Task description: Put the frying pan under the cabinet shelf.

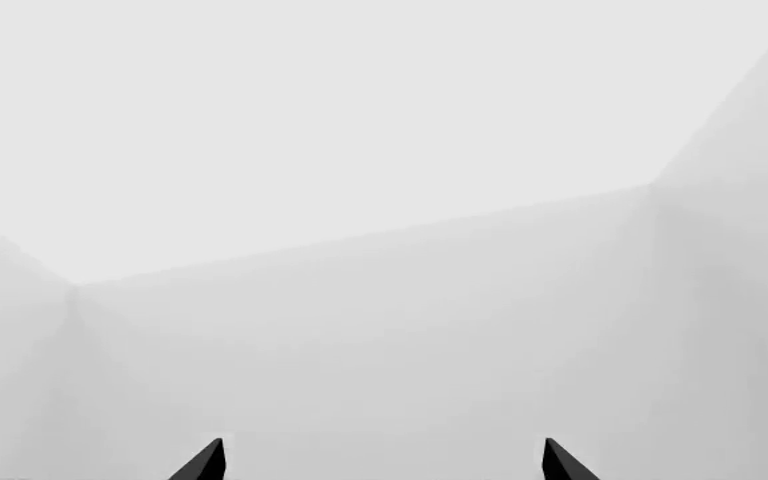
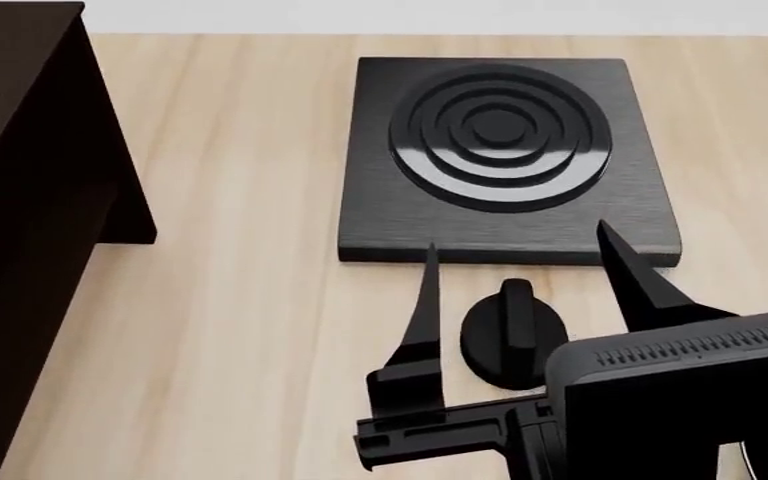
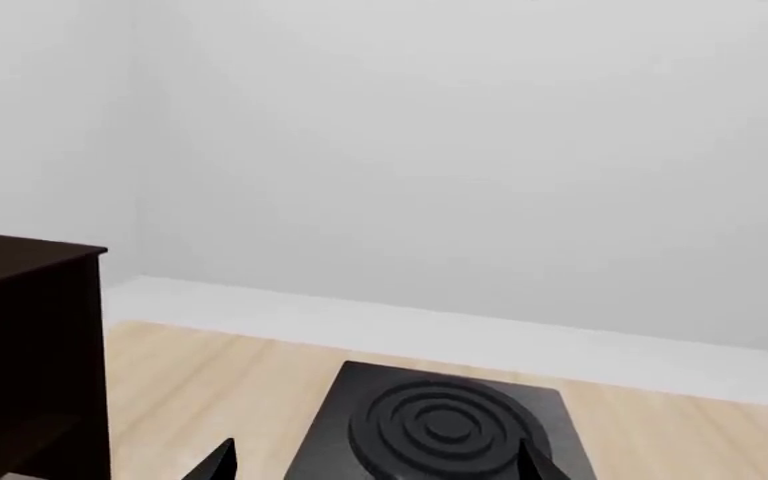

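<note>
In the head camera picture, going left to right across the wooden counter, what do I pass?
cabinet shelf → bare wooden counter → right gripper, open above the small round knob, with the square burner plate beyond it. No frying pan shows in this view.

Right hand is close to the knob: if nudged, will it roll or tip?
Probably neither: the knob looks like a low disc lying flat on the table, so it would likely slide. It seems rigid, and probably light, being small.
</note>
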{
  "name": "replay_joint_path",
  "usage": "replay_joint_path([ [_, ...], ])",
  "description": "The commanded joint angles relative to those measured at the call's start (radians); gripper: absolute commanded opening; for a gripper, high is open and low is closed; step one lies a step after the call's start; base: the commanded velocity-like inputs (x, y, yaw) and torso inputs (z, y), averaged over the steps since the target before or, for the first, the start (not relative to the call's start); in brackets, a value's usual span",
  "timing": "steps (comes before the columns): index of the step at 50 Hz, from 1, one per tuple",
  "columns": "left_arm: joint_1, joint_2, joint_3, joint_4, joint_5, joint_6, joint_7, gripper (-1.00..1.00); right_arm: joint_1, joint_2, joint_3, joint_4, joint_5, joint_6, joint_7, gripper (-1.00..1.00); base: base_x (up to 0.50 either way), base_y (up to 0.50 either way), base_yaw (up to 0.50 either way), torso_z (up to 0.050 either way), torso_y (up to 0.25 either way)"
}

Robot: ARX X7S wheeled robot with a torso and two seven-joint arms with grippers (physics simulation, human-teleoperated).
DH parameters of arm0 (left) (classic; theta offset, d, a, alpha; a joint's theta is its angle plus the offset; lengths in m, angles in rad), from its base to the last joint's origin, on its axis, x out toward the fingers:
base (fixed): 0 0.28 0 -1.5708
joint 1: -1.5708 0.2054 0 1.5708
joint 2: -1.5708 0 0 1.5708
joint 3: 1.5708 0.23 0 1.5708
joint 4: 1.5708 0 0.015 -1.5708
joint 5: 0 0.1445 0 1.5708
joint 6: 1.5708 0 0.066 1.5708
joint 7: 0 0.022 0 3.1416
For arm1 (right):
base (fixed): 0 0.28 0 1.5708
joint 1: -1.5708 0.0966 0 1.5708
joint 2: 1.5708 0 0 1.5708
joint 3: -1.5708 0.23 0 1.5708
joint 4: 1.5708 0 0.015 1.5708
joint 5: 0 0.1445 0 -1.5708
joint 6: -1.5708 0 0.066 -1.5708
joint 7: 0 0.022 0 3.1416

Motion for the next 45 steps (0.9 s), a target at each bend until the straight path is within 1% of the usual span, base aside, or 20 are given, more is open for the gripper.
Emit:
replay_joint_path([
  [1,0.002,0.0,0.005,-0.006,0.002,0.003,-0.002,1.0,0.001,0.004,0.002,-0.006,0.01,0.002,0.009,1.0,0.0,0.0,0.0,0.0,0.0],
  [22,0.002,0.0,0.005,-0.006,0.002,0.003,-0.002,1.0,0.001,0.004,0.002,-0.006,0.01,0.002,0.009,1.0,0.0,0.0,0.0,0.0,0.0],
  [23,0.028,0.245,-0.128,-0.011,-0.044,0.045,0.279,1.0,-0.012,-0.097,0.052,-0.068,-0.037,0.109,-0.061,1.0,0.0,0.0,0.0,0.0,0.0],
  [24,0.007,0.241,-0.126,-0.016,-0.038,0.031,0.281,1.0,-0.006,-0.074,0.061,-0.038,-0.058,0.091,-0.077,1.0,0.0,0.0,0.0,0.0,0.0],
  [25,0.005,0.239,-0.125,-0.018,-0.039,0.032,0.281,1.0,-0.004,-0.058,0.033,-0.037,-0.088,0.074,-0.086,1.0,0.0,0.0,0.0,0.0,0.0],
  [33,0.001,0.224,-0.12,-0.015,-0.043,0.031,0.276,1.0,0.019,-0.061,0.038,-0.032,-0.056,0.096,-0.059,1.0,0.0,0.0,0.0,0.0,0.0],
  [38,-0.001,0.214,-0.128,-0.014,-0.046,0.032,0.27,1.0,0.039,-0.059,0.061,-0.033,-0.033,0.131,-0.018,1.0,0.0,0.0,0.0,0.0,0.0],
  [45,0.008,0.206,-0.129,-0.017,-0.047,0.043,0.262,1.0,0.07,-0.053,0.142,-0.04,0.046,0.201,0.046,1.0,0.0,0.0,0.0,0.0,0.0],
])
